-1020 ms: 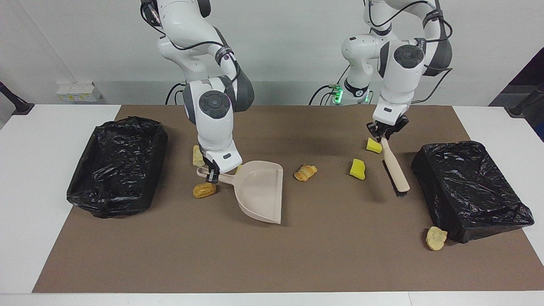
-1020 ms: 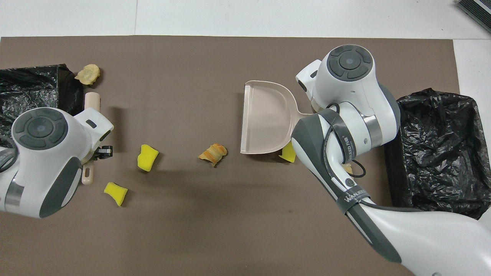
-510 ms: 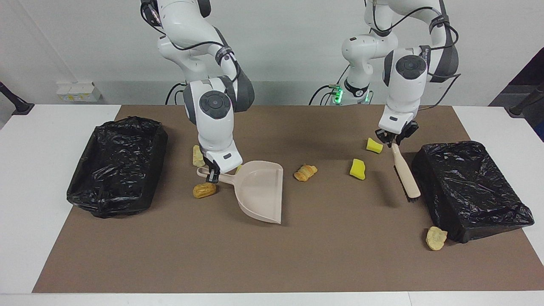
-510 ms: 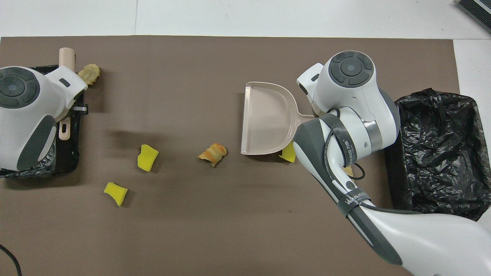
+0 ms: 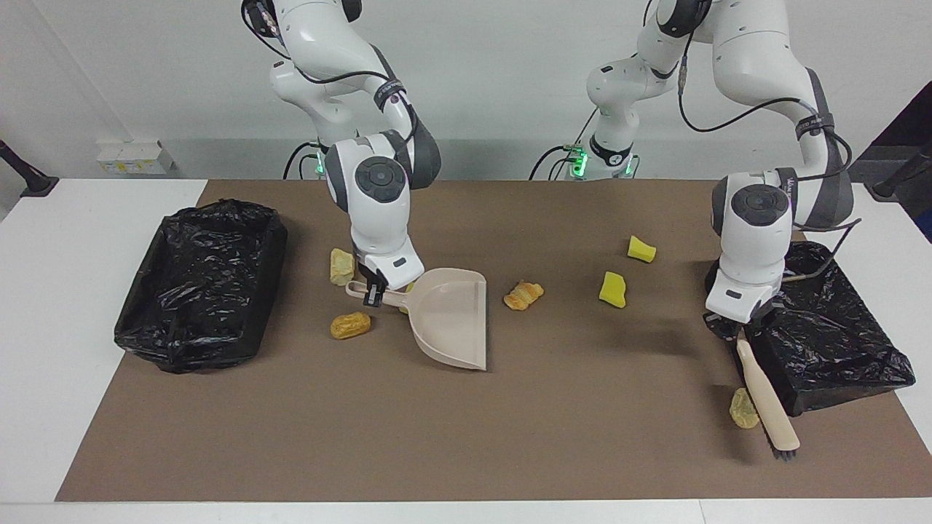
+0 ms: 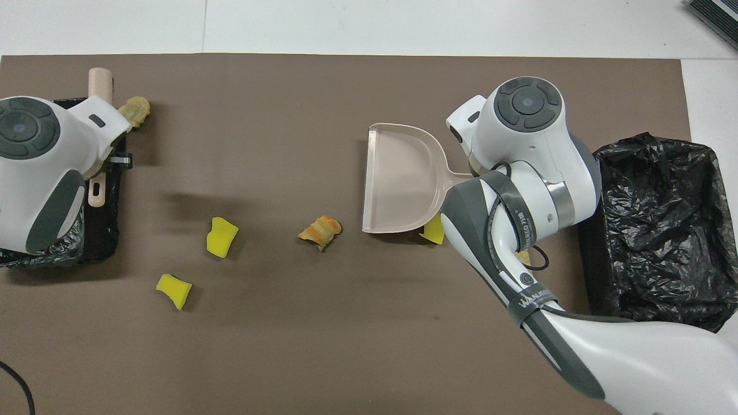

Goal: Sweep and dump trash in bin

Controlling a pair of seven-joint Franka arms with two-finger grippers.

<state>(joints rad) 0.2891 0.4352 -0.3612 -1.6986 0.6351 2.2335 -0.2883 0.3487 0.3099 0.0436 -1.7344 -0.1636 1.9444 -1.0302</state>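
From the facing camera I see a black bin (image 5: 200, 284) at the right arm's end. Beside it my right gripper (image 5: 373, 293) is clamped on the dustpan (image 5: 445, 316) handle, trash (image 5: 350, 324) lying around it. A croissant (image 5: 523, 295) and two sponges (image 5: 613, 289) lie mid-table. My left gripper (image 5: 735, 330) grips the brush (image 5: 767, 397), in the air near a crumbly lump (image 5: 743, 409), by the second bin (image 5: 823, 327).

One camera sits high across the table (image 5: 44, 306), facing the robots and taking in both arms. The other hangs above the robots' end, looking steeply down, closer. Both share the brown mat (image 5: 451, 437) (image 6: 323, 346), half a turn apart.
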